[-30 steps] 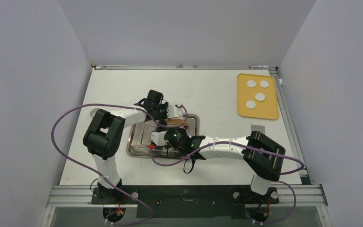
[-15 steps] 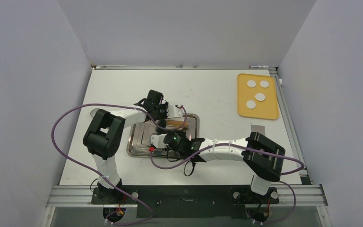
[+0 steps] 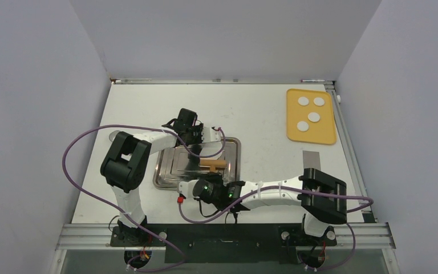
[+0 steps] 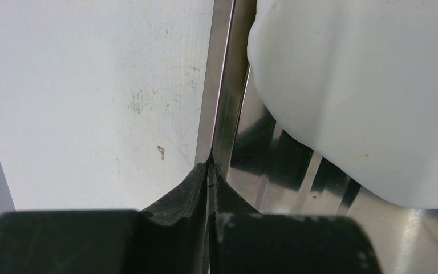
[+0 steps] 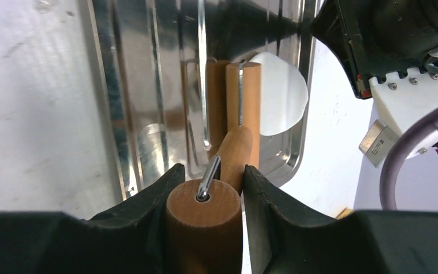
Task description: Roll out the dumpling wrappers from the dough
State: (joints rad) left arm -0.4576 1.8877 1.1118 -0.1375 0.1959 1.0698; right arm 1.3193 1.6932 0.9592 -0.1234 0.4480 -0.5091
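— Where do your grippers stand?
— Your right gripper [image 5: 210, 178] is clamped on the wooden rolling pin [image 5: 235, 151]. Your left gripper [image 4: 208, 171] pinches the rim of the shiny steel tray [image 4: 222, 85].
— And the wrappers?
— Four small round white dumpling wrappers [image 3: 314, 117] lie on the yellow board [image 3: 325, 135] in the upper right of the overhead view, seemingly flat.

A: Dough sheet [image 4: 365, 97] whole in left wrist view?
B: No, cut by top and right edges. Tray [image 4: 222, 85] rim vanishes between left gripper [image 4: 208, 166] pads. On right wrist, rolling pin [image 5: 242, 97] hides part of the sheet; handle runs off bottom edge.
A: Wrappers [image 3: 314, 117], far right corner?
B: Too small for thickness.
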